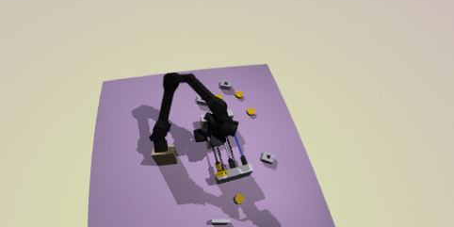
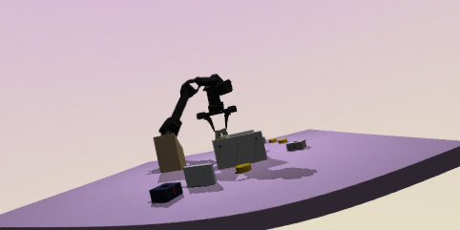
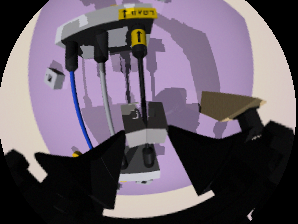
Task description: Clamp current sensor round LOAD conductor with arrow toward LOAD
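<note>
The gripper (image 2: 220, 130) (image 3: 146, 130) is shut on the grey sensor (image 2: 220, 135) (image 3: 145, 136), held low over the wires between the two end blocks. In the wrist view the black LOAD conductor (image 3: 141, 75) runs from the yellow arrow collar (image 3: 138, 37) (image 1: 218, 167) and the LOAD label (image 3: 137, 13) (image 1: 221, 174) down to the sensor's dark upper part. It reappears as a black boot (image 3: 148, 156) beyond the sensor. I cannot tell whether the conductor lies inside the jaws, whether they are latched, or where the sensor's arrow points. In the top view the arm hides the sensor.
A grey conductor (image 3: 104, 85) and a blue conductor (image 3: 77, 105) (image 1: 239, 147) run beside the LOAD one, between end blocks (image 1: 240, 172) (image 3: 75, 27). A tan block (image 1: 165, 155) (image 2: 168, 154) stands under the arm's base. Yellow discs (image 1: 251, 111) (image 1: 239, 199) and small blocks (image 1: 267, 157) (image 2: 200, 176) (image 2: 165, 193) lie around.
</note>
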{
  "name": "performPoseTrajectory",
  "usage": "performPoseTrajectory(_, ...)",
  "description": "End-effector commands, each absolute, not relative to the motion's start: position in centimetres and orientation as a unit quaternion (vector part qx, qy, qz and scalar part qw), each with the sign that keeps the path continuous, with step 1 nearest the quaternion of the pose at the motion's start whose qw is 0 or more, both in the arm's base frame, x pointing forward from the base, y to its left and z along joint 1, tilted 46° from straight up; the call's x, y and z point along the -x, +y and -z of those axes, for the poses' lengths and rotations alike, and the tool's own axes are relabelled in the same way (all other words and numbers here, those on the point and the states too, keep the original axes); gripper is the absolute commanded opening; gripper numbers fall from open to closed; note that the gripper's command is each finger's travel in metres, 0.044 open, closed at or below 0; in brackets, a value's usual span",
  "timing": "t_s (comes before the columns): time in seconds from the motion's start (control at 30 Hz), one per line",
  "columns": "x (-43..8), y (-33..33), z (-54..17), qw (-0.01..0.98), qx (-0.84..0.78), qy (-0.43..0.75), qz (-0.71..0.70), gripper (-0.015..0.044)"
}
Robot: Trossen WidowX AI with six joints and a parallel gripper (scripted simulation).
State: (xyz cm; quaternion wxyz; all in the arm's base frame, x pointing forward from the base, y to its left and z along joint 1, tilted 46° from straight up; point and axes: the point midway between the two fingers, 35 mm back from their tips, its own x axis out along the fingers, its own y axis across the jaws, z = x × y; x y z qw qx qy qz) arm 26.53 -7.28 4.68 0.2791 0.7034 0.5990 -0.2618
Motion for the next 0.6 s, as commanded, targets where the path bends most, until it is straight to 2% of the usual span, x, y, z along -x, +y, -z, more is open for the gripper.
performPoseTrajectory(0.0, -26.6, -6.8, -4.3, 0.276, -0.705, 0.599, 0.261, 0.0000)
performPoseTrajectory(0.57, -26.8, -5.4, -2.9, 0.279, -0.703, 0.599, 0.261, 0.0000)
